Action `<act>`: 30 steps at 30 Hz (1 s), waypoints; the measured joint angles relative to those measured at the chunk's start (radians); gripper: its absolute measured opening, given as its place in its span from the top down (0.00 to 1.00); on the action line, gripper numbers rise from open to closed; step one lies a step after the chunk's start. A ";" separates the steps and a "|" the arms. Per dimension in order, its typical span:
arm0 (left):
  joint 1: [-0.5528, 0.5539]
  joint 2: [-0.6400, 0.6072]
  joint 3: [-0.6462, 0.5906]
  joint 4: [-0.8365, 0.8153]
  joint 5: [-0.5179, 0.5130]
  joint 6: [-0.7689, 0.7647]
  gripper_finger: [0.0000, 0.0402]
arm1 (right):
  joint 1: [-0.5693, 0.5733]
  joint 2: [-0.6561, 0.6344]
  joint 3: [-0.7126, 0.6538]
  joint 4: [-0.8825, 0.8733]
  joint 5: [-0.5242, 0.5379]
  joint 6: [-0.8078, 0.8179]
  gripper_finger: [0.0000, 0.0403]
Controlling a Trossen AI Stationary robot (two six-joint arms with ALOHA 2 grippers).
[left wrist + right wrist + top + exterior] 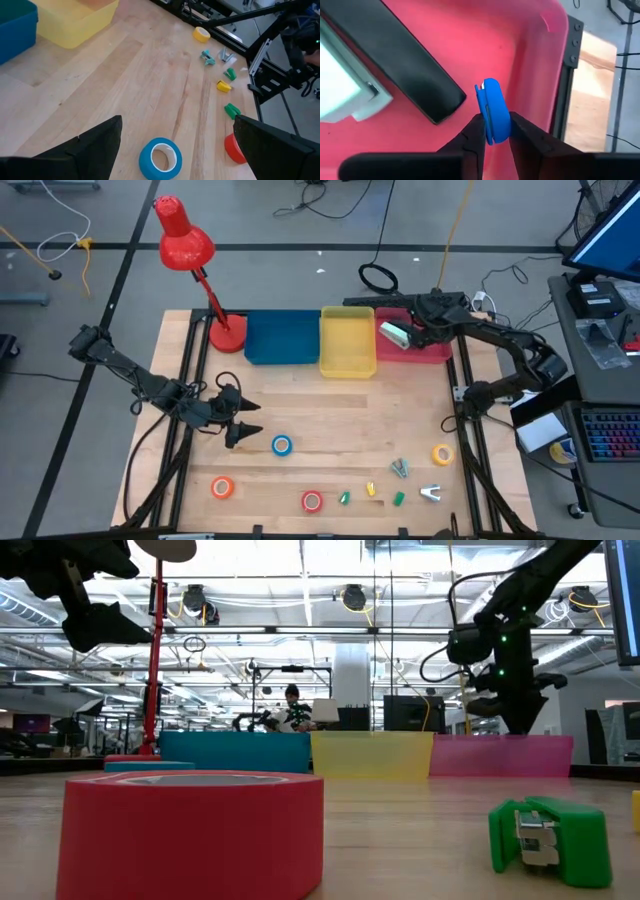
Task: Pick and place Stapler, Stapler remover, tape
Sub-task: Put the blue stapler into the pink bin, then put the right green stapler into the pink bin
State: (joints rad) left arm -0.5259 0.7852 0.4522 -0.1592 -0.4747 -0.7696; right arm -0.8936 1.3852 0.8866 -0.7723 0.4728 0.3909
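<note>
My right gripper [495, 134] hangs over the pink bin [435, 352] at the table's far right, shut on a small blue stapler remover [492, 112]. A black and pale stapler [394, 333] lies in that bin. Near the table's left side, my left gripper [240, 427] stands open just left of the blue tape [160, 159], touching nothing. The orange tape [222, 487], red tape [312, 500] and yellow tape [442, 453] lie flat on the wood near the front edge. My right gripper pinches the blue stapler remover by its two flat sides [496, 131] between the two fingers. The fingers slant down from above into the pink bin. The remover stands on edge between them, above the bin's floor, next to the stapler's black end [435, 100].
A yellow bin [347, 340] and a blue bin [281, 338] stand left of the pink one along the far edge. A red desk lamp [185, 245] rises at the far left. Several small coloured clips [399, 469] lie near the front right.
</note>
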 joint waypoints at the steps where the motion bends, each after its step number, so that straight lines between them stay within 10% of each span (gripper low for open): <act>1: 0.000 0.000 0.000 0.000 0.000 0.000 0.06 | 0.000 0.001 -0.003 0.009 0.000 0.002 0.83; 26: 0.000 0.000 0.000 0.008 0.007 -0.002 0.06 | -0.002 0.001 -0.004 0.013 -0.007 0.006 0.62; 30: 0.000 0.000 0.000 0.008 0.037 -0.002 0.06 | -0.002 -0.012 -0.004 0.005 -0.147 0.010 0.63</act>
State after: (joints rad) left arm -0.5259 0.7853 0.4522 -0.1514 -0.4373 -0.7715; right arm -0.8955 1.3730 0.8829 -0.7669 0.3258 0.4011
